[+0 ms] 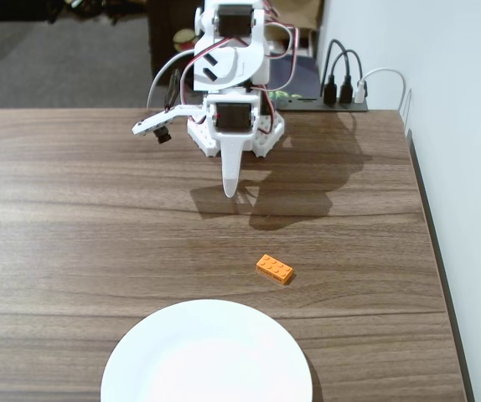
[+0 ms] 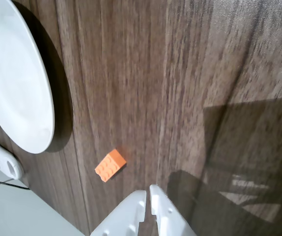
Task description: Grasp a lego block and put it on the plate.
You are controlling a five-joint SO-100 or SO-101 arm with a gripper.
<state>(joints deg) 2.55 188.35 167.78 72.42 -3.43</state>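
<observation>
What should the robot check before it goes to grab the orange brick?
1. Brick easy to find: ok. The orange brick lies flat on the table, studs up, nothing covering it.
2. Path to brick free: ok. Bare wood lies between the gripper and the brick.
3. Gripper empty: ok. Nothing sits between its fingertips.
4. Gripper open enough: not ok. In the wrist view the fingertips almost touch, so it must open first.
5. Plate ready: ok. The white plate is empty and sits apart from the brick.
6. Gripper lined up with brick: not ok. The brick sits off to one side, at an angle.
</observation>
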